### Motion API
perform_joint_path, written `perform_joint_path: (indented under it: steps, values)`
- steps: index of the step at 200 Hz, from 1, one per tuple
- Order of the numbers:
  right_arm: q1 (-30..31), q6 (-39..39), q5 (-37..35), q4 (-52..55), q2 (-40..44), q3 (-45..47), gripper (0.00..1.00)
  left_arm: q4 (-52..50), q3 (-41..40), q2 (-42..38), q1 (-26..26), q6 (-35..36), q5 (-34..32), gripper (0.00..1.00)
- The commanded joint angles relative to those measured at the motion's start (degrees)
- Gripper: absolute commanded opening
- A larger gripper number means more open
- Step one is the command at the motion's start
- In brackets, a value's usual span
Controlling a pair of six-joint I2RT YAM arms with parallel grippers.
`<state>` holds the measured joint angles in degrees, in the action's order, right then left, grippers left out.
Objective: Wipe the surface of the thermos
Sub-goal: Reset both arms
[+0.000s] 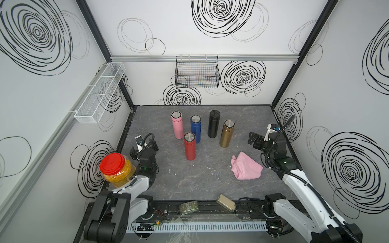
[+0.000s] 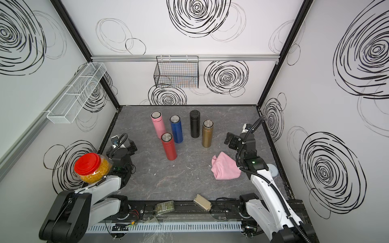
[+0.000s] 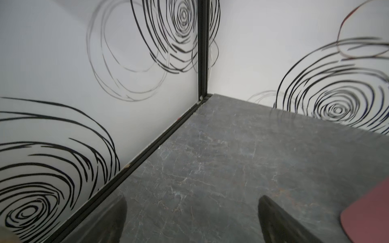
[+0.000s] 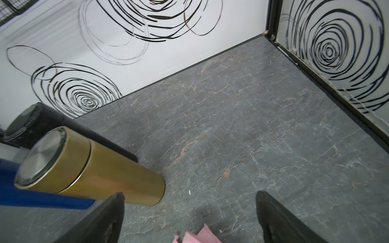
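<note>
Several thermoses stand upright mid-table in both top views: pink (image 1: 177,126), blue (image 1: 195,128), black (image 1: 213,123), gold (image 1: 226,133) and, nearest the front, red (image 1: 189,146). A crumpled pink cloth (image 1: 246,168) lies on the table right of them. My right gripper (image 1: 254,140) hovers open behind the cloth, right of the gold thermos (image 4: 94,168). The cloth's edge (image 4: 197,235) shows just below its empty jaws (image 4: 190,194). My left gripper (image 1: 144,148) is open and empty near the left wall, left of the red thermos, over bare table (image 3: 193,199).
A red-lidded jar (image 1: 116,168) of yellow grains sits by the left arm. A black wire basket (image 1: 196,72) hangs on the back wall and a white one (image 1: 99,94) on the left wall. Two small clear jars lie on the front rail.
</note>
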<state>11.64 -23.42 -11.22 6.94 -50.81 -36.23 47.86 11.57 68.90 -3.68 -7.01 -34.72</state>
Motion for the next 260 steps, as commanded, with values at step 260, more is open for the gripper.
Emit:
perform_joint_path:
  steps: [260]
  values:
    - [-12.1,17.5,0.5,-58.9,-33.0,17.6,1.00,21.4,1.7,15.0,-0.4,6.5,21.2,0.99]
